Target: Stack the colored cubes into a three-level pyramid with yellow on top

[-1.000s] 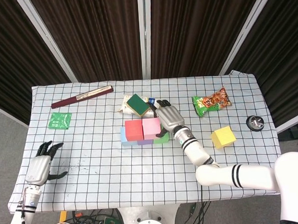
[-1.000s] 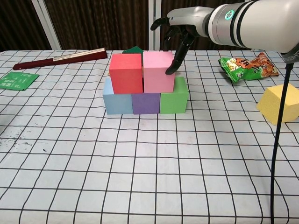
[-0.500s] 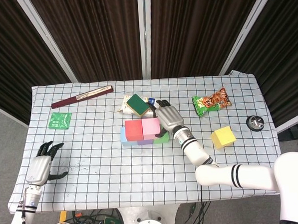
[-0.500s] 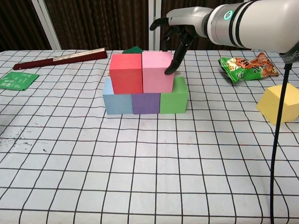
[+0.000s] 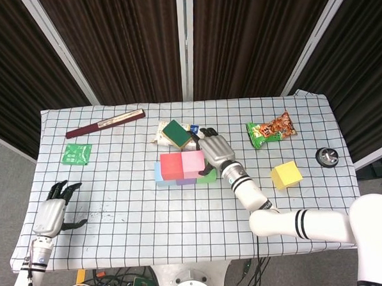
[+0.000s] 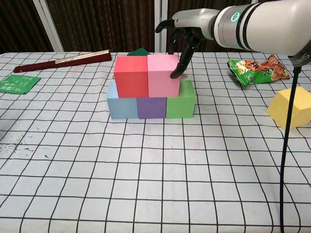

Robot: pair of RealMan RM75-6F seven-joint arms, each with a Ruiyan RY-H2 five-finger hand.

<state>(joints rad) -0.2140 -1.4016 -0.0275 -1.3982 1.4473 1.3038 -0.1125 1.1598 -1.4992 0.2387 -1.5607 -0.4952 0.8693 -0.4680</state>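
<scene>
A light blue cube (image 6: 121, 105), a purple cube (image 6: 151, 107) and a green cube (image 6: 181, 101) form the bottom row. On them stand a red cube (image 6: 131, 75) and a pink cube (image 6: 163, 75), side by side and touching. My right hand (image 6: 187, 30) hangs beside the pink cube, fingers spread, one fingertip pressing its right face. The yellow cube (image 6: 292, 108) lies alone at the right. My left hand (image 5: 53, 211) hovers open near the table's front left corner and holds nothing.
A snack bag (image 6: 256, 69) lies behind the yellow cube. A dark red folded fan (image 6: 63, 61) and a green packet (image 6: 17, 82) are at the far left. A green sponge (image 5: 176, 132) sits behind the stack, a small black item (image 5: 327, 156) at the right edge.
The pink cube has slid slightly left against the red cube under my right fingertip. My left hand has not moved.
</scene>
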